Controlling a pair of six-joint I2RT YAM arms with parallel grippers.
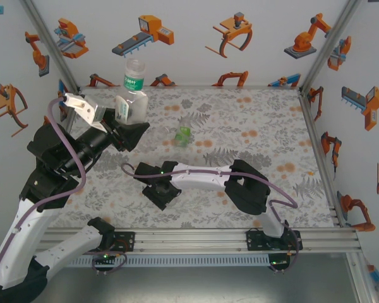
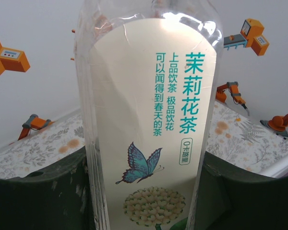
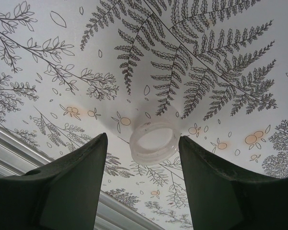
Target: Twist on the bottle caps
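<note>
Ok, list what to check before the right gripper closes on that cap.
1. Left gripper shut on bottle: ok.
2. Bottle held roughly upright: ok.
3. Cap on the table, inside the right gripper: ok.
4. Right jaws open wider than the cap: ok.
5. Bottle neck bare for the cap: ok.
6. Green bottle lying away from both grippers: ok.
</note>
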